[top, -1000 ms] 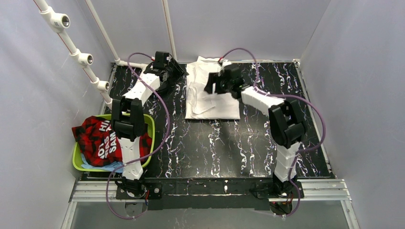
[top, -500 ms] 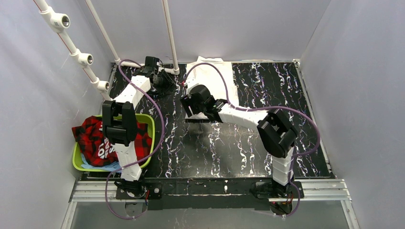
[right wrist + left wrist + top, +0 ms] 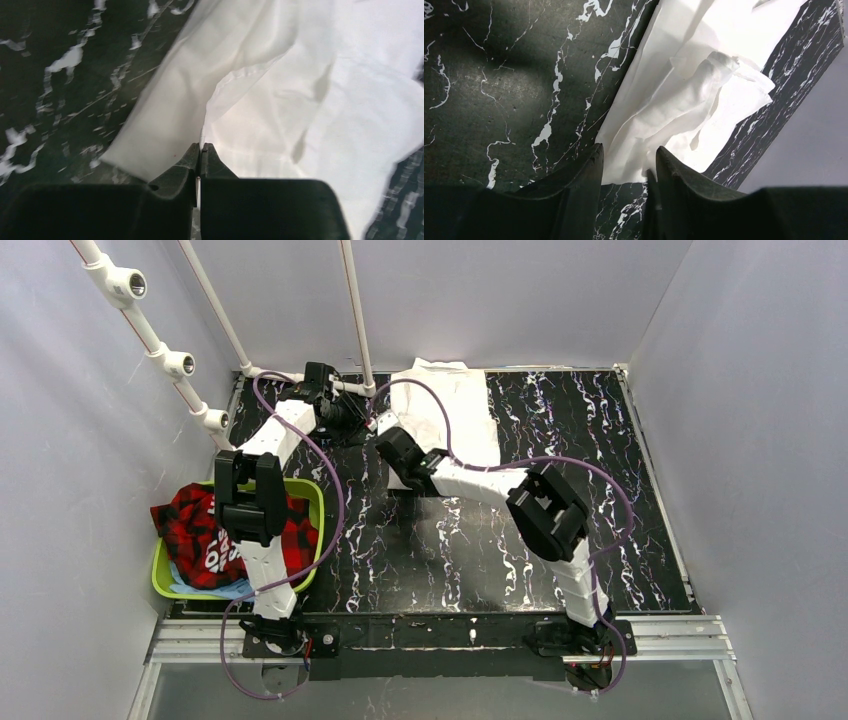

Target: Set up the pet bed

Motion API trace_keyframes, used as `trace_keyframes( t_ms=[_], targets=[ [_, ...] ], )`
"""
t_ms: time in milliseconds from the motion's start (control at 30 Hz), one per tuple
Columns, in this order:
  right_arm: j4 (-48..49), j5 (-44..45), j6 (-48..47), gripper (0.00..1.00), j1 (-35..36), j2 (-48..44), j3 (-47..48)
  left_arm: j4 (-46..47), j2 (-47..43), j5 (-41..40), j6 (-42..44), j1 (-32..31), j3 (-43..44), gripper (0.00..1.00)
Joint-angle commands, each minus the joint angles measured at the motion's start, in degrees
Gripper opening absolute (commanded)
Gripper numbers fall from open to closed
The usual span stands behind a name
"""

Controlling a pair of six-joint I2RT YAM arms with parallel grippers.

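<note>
The pet bed (image 3: pixel 455 415) is a flat, creased white fabric piece lying at the back middle of the black marbled table. In the left wrist view its near corner (image 3: pixel 674 105) lies just beyond my left gripper (image 3: pixel 626 157), whose jaws stand apart with nothing pinched between them. That gripper (image 3: pixel 352 416) sits low at the fabric's left edge. My right gripper (image 3: pixel 388 445) is stretched across to the same left side. Its jaws are shut on a thin raised fold of the fabric's edge (image 3: pixel 220 95), with the gripper (image 3: pixel 201 148) pinching the hem.
A green basin (image 3: pixel 316 502) holding red plaid clothing (image 3: pixel 205 530) stands at the table's left edge beside the left arm. A white pipe frame (image 3: pixel 357 315) rises at the back left, close to the left gripper. Grey walls enclose the table.
My right arm swung left from over the fabric's middle to its left edge and its jaws closed on the hem. The left gripper shifted slightly left and toward the table's front.
</note>
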Motion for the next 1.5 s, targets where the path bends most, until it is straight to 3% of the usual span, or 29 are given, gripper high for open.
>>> trace_keyframes(
  t_ms=[0,133,200,267,333,433,567,700,800,967,1067,1167,1267,1400,1467],
  targets=[
    [-9.7,19.9,-3.7,0.03,-2.0,3.2,12.2,-1.7,-3.7,2.0,0.5,0.3,-1.0,0.42],
    [2.1,23.1,-15.7,0.05,-4.1,2.7,11.7,-2.1,-4.6,2.5,0.6,0.3,-1.8,0.44],
    [8.0,24.9,-22.5,0.18,-4.5,4.9,12.3,-2.8,-4.9,2.8,1.0,0.3,-2.2,0.44],
    [14.6,28.2,-29.8,0.44,-4.7,8.4,13.5,-3.7,-5.2,3.0,1.6,0.3,-2.3,0.44],
    [18.3,33.3,-34.0,0.52,-5.1,12.1,16.6,-4.7,-5.5,2.8,2.3,0.3,-2.4,0.45],
    [14.6,38.5,-28.7,0.71,-6.2,14.0,22.1,-5.3,-6.0,2.7,2.5,0.3,-3.0,0.47],
    [-1.0,34.2,-14.4,0.87,-8.0,11.6,27.1,-5.5,-6.6,2.7,3.0,0.3,-3.3,0.51],
    [-17.8,19.8,1.9,0.87,-12.8,7.5,29.5,-5.0,-7.0,3.6,3.4,0.3,-3.8,0.58],
    [-21.3,4.4,10.7,0.86,-18.3,2.4,23.5,-1.8,-7.0,8.3,3.9,0.2,-5.2,0.64],
    [-10.5,-24.6,17.8,0.73,-25.2,-5.7,7.2,3.2,-4.6,15.4,5.2,-1.4,-6.1,0.67],
    [1.4,-41.4,22.6,0.73,-26.6,-8.7,-1.8,4.3,-2.0,14.9,8.7,-2.9,-4.0,0.70],
    [6.9,-45.0,26.2,0.80,-26.6,-8.0,-4.4,5.6,1.1,12.5,12.9,-3.5,-0.9,0.80],
    [13.5,-48.9,29.5,0.80,-26.8,-5.9,-5.3,7.6,4.0,11.9,14.7,-3.5,2.3,0.85],
    [17.2,-51.2,32.6,0.76,-26.9,-1.7,-3.7,11.2,8.1,12.2,13.7,-3.6,5.3,0.86],
    [17.0,-50.0,33.0,0.69,-27.0,-0.2,-2.5,11.2,10.8,12.0,12.8,-3.6,7.3,0.84]
  ],
)
